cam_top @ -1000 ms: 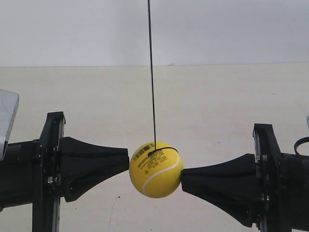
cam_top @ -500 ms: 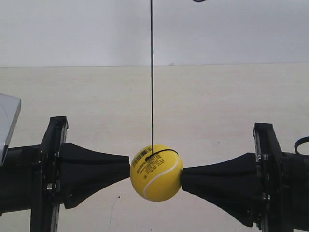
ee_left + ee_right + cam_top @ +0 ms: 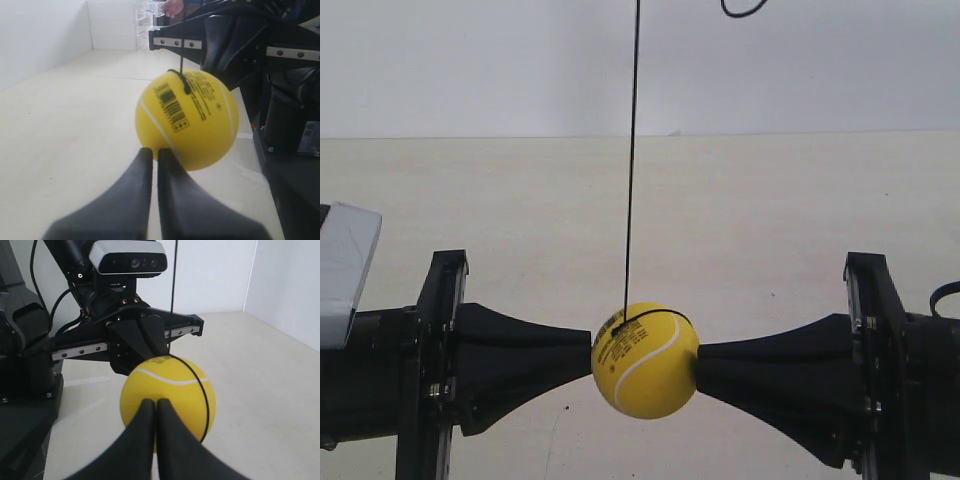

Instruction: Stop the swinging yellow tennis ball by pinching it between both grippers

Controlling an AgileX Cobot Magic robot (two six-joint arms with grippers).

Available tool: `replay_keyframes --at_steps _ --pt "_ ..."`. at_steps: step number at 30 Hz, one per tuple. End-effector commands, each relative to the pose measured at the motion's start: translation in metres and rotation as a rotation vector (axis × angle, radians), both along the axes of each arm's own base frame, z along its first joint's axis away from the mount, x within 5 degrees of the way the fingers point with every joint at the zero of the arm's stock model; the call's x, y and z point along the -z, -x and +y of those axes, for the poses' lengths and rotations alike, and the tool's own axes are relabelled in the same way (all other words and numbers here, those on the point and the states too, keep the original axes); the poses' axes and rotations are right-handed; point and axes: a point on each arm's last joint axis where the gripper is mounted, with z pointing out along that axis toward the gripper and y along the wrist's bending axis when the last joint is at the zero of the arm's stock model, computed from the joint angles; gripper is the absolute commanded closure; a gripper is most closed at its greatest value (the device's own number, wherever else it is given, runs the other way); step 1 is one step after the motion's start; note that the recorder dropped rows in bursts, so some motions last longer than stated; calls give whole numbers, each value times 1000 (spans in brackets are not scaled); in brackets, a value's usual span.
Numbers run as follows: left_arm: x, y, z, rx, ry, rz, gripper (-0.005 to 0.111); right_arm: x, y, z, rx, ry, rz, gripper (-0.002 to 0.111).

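Left wrist view: left arm's fingers (image 3: 131, 197) clenched together, thin slit between, grasping nothing; blurred tips touch yellow tennis ball (image 3: 192, 120), bases cut off at frame edge. Right arm's fingers (image 3: 137, 440) also clenched, empty, contact spot hidden behind tips. Fingers matte black, tapering wedges. Ball round, white curved seam, black barcode, print unreadable. Ball sits pinned between both sets of tips, hanging on thin black string (image 3: 631, 150) above pale tabletop (image 3: 770, 220); string's top cut off.

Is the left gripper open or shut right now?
Shut. The left gripper has its fingers pressed together, tips against the yellow tennis ball.
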Motion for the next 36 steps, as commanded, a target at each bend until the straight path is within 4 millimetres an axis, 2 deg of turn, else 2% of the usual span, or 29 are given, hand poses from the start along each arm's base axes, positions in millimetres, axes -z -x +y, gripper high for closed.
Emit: replay_keyframes --at_steps 1,36 --pt "0 2 -1 12 9 -4 102 -2 0 1 -8 -9 -7 108" --pt "-5 4 0 16 17 -40 102 0 -1 0 -1 11 11 108"
